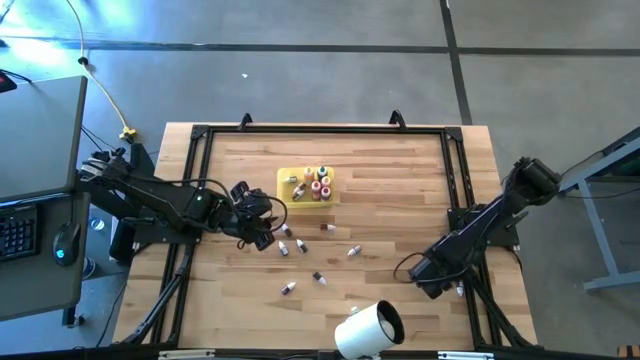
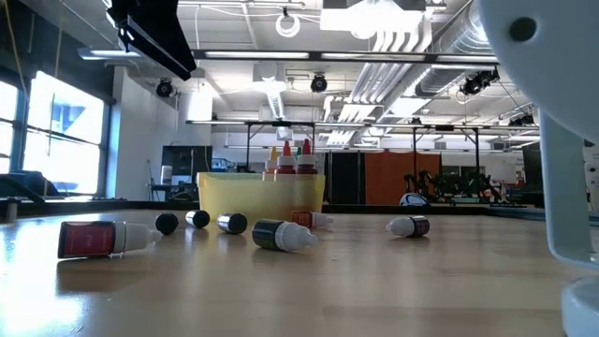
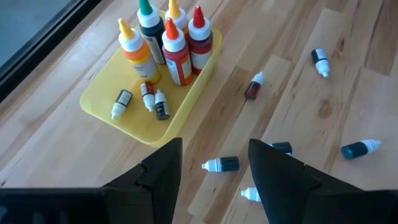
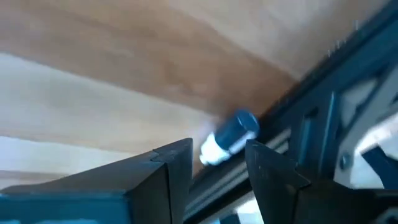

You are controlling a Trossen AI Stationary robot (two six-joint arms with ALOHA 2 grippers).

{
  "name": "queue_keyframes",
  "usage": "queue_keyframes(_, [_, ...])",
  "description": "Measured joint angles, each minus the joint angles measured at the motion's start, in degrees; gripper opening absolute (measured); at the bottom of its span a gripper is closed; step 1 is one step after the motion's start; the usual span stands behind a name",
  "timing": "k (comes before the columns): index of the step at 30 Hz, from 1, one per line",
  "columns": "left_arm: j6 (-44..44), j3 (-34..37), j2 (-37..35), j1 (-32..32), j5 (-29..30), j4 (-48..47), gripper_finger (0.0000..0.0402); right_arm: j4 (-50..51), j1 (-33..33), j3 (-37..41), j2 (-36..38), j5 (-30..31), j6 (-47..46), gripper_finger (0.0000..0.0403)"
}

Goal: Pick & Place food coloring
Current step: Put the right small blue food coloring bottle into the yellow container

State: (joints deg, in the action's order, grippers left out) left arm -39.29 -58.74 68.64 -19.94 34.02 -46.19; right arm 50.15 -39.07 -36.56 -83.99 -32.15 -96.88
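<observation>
Several tall food coloring bottles (image 3: 168,40) stand upright in a yellow tray (image 1: 291,176), with small ones (image 3: 149,99) lying beside them. More small bottles (image 1: 303,243) lie scattered on the wooden table. My left gripper (image 3: 214,180) hovers open above a dark white-capped bottle (image 3: 221,164), just near-left of the tray (image 3: 106,93). My right gripper (image 4: 217,171) is open and low at the table's right side. Its fingers stand on either side of a dark bottle with a white cap (image 4: 229,138), which lies on its side against the black frame rail (image 4: 323,118).
A large white cylinder (image 1: 368,330) lies at the near edge. A black metal frame (image 1: 320,128) runs round the tabletop. In the low view, loose bottles (image 2: 281,234) lie in a row in front of the tray (image 2: 260,192). Bare wood lies right of the tray.
</observation>
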Motion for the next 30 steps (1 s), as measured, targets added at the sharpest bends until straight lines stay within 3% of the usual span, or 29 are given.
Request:
queue_keyframes(9, [0.0,0.0,0.0,0.0,-0.05,-0.07,0.0182,1.69,-1.29,-0.02,-2.89,-4.73,-0.67,0.0142])
queue_keyframes(19, [0.0,0.0,0.02,-0.02,-0.17,-0.22,0.0182,0.04,-1.77,-0.34,-8.43,-4.2,-0.13,0.0142])
queue_keyframes(30, [0.0,0.0,0.02,-0.02,-0.2,-0.21,0.0182,-6.09,-1.96,-0.02,-8.91,-0.49,9.38,0.0141])
